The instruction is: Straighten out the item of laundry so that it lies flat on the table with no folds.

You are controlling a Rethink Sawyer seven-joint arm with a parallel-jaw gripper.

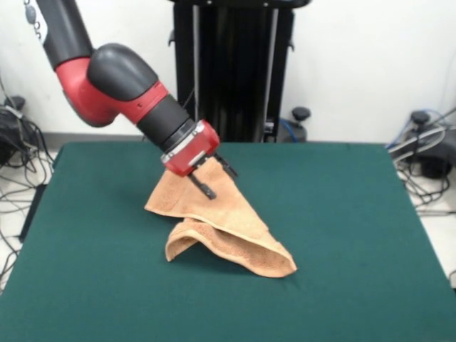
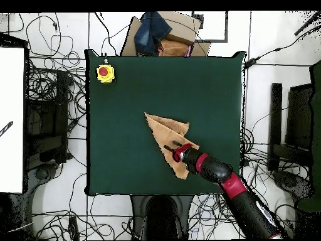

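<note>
Lying folded near the middle of the dark green felt table (image 1: 356,235), the peach-orange terry towel (image 1: 228,221) makes a long wedge, its narrow tip pointing toward the yellow box with the red button (image 2: 105,73) in the overhead view. The red-and-black gripper (image 1: 214,176) is over the wide end, fingers open above the cloth.

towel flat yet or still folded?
Still folded. The towel is bunched into a triangular shape, its top lying beneath the end effector, with a curled fold at its near edge. Overhead it reads as overlapping layers on the table.

towel (image 1: 235,228): plain peach-orange
worktop (image 1: 356,235): dark green
arm (image 1: 107,75): red and black
pincer (image 1: 211,178): black, under a red wrist
button (image 2: 105,73): red on yellow
</note>
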